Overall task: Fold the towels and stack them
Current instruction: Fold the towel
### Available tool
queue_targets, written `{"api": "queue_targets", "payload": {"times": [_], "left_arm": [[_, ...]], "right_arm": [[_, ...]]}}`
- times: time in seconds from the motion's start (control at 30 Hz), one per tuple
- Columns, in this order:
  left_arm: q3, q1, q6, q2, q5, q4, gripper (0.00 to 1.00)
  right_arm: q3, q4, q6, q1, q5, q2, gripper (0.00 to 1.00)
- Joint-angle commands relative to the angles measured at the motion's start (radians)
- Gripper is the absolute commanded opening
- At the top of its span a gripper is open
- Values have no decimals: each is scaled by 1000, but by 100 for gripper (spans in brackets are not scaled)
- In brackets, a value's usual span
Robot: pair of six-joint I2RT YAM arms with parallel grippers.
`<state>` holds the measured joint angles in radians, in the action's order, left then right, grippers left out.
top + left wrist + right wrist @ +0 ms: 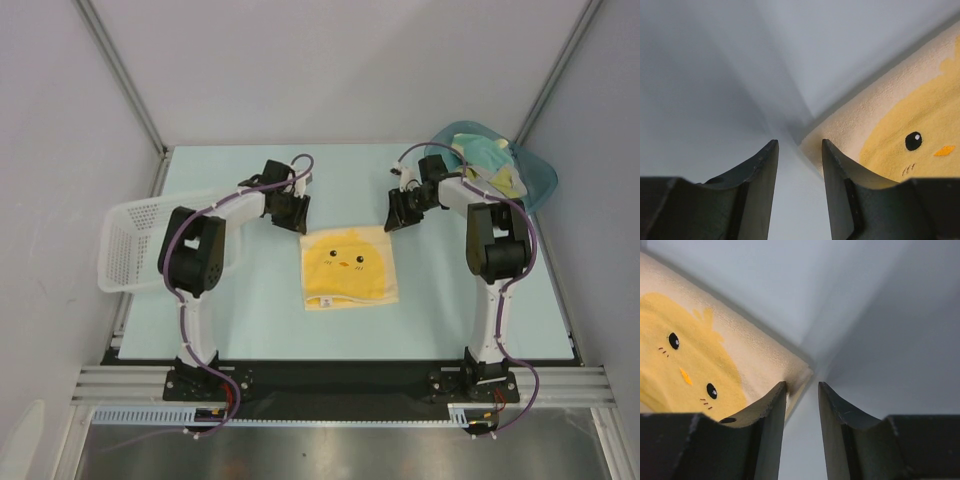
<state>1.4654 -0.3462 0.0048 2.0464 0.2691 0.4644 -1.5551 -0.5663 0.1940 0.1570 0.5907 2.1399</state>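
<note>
Top external, yellow chick-face towel (348, 268), flat, square

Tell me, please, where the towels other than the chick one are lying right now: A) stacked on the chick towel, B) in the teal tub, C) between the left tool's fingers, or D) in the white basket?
B: the remaining towels lie heaped in the teal tub at the far right corner, well apart from the chick towel.

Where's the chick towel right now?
In the overhead view the chick towel lies mid-table, its far corners beside the left pincer and right pincer.
</note>
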Motion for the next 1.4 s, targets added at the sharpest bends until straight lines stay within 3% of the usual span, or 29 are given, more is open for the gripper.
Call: {"api": "queue_targets", "payload": {"times": [0.0, 0.23, 0.4, 0.5, 0.63, 0.73, 0.87, 1.13, 1.37], "left_arm": [[44, 6, 43, 1, 5, 3, 46], [53, 6, 57, 17, 13, -1, 47], [62, 6, 66, 26, 39, 8, 55], [65, 6, 69, 24, 56, 11, 56], [72, 6, 72, 26, 65, 14, 57], [79, 6, 77, 38, 56, 19, 56], [99, 6, 87, 58, 64, 45, 51], [119, 6, 86, 17, 53, 62, 55], [86, 3, 2, -98, 77, 30, 52]], "right_arm": [[-23, 25, 35, -1, 44, 21, 37], [-45, 26, 53, -1, 84, 49, 39], [-54, 19, 61, -2, 83, 63, 38], [-59, 16, 61, -5, 77, 72, 34], [-59, 23, 52, -19, 55, 75, 19], [-57, 26, 47, -24, 57, 77, 15], [-63, 25, 44, -24, 54, 83, 15], [-60, 25, 38, -24, 61, 78, 15], [-53, 29, 28, -19, 67, 72, 15]]}}
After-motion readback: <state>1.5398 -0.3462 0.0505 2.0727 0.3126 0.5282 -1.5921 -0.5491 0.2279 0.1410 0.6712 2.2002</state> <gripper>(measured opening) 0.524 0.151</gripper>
